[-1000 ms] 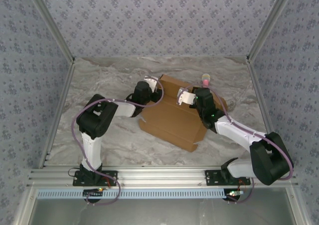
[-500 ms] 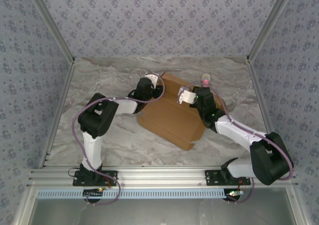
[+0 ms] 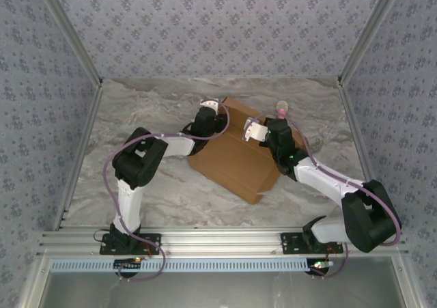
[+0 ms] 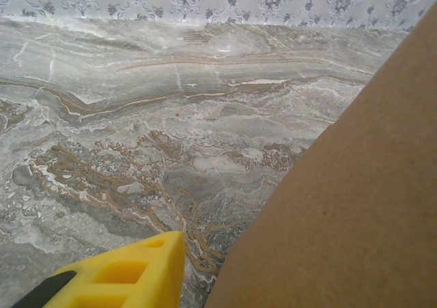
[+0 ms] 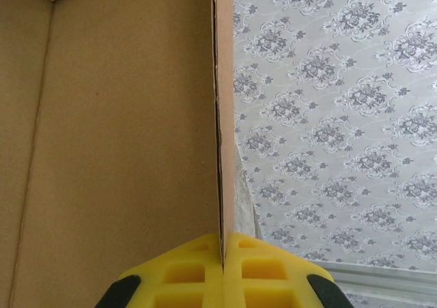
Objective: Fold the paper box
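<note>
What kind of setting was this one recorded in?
Probably a small enclosed robot test cell: wallpapered panels on aluminium framing surround a marble-look tabletop, with a left arm and right arm bolted at its near edge, working a paper box.

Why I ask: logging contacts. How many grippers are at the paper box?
2. The left gripper is at the far left corner of the paper box, contact unclear. The right gripper is shut on the edge of one of its panels.
</note>
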{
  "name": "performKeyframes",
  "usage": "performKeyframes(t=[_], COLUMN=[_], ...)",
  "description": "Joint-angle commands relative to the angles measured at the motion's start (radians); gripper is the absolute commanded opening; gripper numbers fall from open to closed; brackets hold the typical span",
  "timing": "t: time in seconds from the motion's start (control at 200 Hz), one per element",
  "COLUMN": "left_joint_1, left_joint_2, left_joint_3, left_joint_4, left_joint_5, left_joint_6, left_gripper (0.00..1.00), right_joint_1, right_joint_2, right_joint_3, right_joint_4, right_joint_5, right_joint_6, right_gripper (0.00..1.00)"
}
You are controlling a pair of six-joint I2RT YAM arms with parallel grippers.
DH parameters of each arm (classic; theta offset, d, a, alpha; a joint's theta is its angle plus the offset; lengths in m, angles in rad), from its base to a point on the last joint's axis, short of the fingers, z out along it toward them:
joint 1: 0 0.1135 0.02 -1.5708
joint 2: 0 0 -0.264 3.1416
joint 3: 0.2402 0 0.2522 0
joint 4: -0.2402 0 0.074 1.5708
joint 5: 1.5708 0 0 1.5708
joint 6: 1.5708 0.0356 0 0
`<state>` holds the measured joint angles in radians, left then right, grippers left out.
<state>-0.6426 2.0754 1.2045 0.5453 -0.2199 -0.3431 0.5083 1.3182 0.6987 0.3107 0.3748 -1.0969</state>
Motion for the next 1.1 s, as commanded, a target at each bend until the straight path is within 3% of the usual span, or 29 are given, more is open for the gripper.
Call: performKeyframes(t=[0.0,0.185,0.57,0.79,0.959,1.094], left_joint_1=[0.013,0.001,0.012,0.064,0.099,0.107], left_joint_2=[0.029,0.034,-0.069,-0.138,-0.161,-0.158], left_joint_3=[0.050,0.044,-0.093,-0.161,-0.166,-0.130], left_joint_4=[-0.006,0.034,0.150,0.166,0.156,0.137], left_joint_5=[-0.184,-0.210,0.135,0.347,0.400,0.408], left_joint_6=[-0.008,0.035,0.126,0.138,0.151,0.164], left_gripper=[0.36,0.36,0.53,0.59,0.61,0.57], right_joint_1=[0.022,0.024,0.004,0.004,0.007,0.009], right_joint_2=[0.014,0.012,0.012,0.012,0.011,0.017], right_joint_3=[-0.008,-0.003,0.025,0.042,0.054,0.060], right_joint_4=[-0.124,-0.133,-0.159,-0.177,-0.186,-0.192], right_joint_5=[-0.074,-0.072,-0.037,-0.051,-0.063,-0.063], right_joint_6=[0.039,0.043,0.066,0.071,0.078,0.080], right_gripper=[0.00,0.00,0.00,0.00,0.00,0.00])
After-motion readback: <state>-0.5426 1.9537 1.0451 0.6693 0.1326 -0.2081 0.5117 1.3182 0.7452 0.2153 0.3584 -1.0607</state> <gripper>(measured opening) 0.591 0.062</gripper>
